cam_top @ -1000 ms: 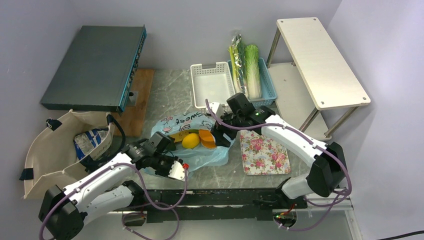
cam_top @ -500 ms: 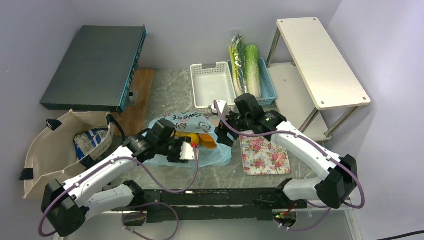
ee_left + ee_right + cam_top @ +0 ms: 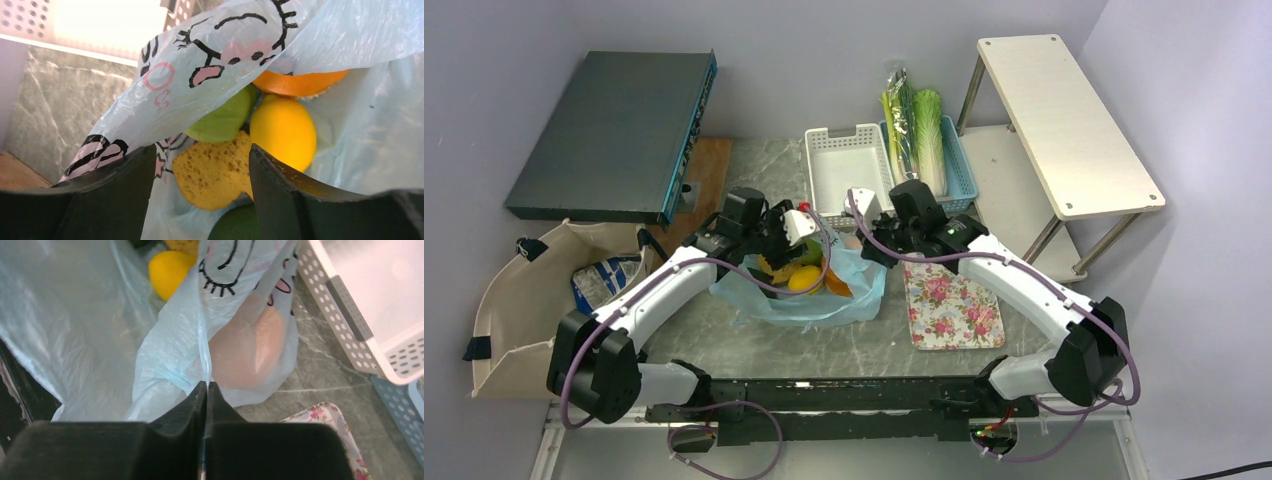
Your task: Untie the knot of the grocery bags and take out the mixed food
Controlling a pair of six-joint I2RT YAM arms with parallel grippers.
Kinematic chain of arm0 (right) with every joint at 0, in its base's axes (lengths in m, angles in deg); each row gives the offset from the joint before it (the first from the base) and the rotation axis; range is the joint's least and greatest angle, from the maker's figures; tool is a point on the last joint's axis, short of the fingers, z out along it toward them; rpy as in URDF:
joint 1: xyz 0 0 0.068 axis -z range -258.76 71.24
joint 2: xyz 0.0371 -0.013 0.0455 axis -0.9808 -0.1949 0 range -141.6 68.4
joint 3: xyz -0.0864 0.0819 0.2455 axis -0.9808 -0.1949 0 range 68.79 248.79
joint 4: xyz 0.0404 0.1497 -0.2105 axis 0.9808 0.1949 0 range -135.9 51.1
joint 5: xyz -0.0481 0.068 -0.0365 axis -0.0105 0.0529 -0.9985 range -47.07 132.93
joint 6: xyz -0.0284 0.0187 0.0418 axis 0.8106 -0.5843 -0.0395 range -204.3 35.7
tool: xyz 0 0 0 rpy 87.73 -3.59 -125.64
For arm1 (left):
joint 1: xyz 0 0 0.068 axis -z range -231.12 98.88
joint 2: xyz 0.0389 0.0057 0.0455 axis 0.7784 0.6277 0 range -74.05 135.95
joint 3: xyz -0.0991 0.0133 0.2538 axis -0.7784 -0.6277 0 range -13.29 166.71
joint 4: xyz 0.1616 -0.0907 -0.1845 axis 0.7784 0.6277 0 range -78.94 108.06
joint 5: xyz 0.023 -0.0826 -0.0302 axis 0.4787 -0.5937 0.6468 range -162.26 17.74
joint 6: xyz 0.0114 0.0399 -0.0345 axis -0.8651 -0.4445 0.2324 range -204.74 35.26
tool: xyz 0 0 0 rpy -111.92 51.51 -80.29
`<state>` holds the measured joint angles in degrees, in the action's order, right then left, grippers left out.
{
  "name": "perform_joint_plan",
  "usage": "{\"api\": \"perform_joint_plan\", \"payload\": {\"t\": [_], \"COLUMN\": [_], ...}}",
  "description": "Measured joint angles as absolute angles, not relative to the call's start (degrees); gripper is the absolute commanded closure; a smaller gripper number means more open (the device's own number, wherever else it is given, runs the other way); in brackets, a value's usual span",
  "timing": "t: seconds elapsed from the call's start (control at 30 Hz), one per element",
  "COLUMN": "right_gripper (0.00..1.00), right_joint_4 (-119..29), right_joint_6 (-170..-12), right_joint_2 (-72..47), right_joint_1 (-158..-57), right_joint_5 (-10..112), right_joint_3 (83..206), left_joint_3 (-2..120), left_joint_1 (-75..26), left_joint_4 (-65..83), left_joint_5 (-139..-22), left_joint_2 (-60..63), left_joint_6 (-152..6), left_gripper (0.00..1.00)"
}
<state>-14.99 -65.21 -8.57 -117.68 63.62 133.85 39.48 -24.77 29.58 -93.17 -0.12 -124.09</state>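
The light-blue plastic grocery bag [image 3: 809,300] lies mid-table with its mouth agape; the knot is out of view. My right gripper [image 3: 862,250] [image 3: 206,385] is shut on the bag's thin film at its right edge, holding it up. My left gripper [image 3: 809,243] [image 3: 200,155] stands open at the back-left of the mouth, holding nothing. Between its fingers I see a yellow-brown bread slice [image 3: 210,172], a yellow fruit [image 3: 282,130], an orange piece [image 3: 295,82] and a green piece [image 3: 222,120]. A peach-coloured round item [image 3: 252,347] shows through the film. The beige tote [image 3: 524,290] holds a blue chip bag [image 3: 609,280].
A white basket [image 3: 849,170] and a blue basket [image 3: 959,160] with green stalks [image 3: 896,125] and napa cabbage [image 3: 929,140] stand right behind the bag. A floral mat [image 3: 952,305] lies to the right. A dark box [image 3: 614,130] is back left, a white shelf [image 3: 1064,120] back right.
My left arm swung from the bag's front edge to its back-left and its gripper opened. The right gripper shut on the bag's film and lifted that edge.
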Motion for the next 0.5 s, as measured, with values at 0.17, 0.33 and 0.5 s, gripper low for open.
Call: {"api": "perform_joint_plan", "payload": {"t": [0.17, 0.33, 0.5], "right_gripper": [1.0, 1.0, 1.0], "right_joint_4": [-16.7, -18.3, -18.4], "right_joint_6": [-66.5, -67.6, -68.0], "right_joint_2": [-9.2, -8.1, -5.4], "right_joint_1": [-114.2, -112.7, -113.3], "right_joint_5": [62.3, 63.2, 67.5], "right_joint_3": [135.5, 135.6, 135.0], "left_joint_3": [38.2, 32.6, 32.5], "left_joint_1": [-24.8, -24.8, -24.7], "left_joint_4": [25.6, 28.2, 39.6], "left_joint_5": [-95.0, -100.7, -100.8], "left_joint_2": [-1.9, -9.3, -9.8], "left_joint_6": [-124.7, -132.4, -143.0], "left_gripper": [0.4, 0.54, 0.59]}}
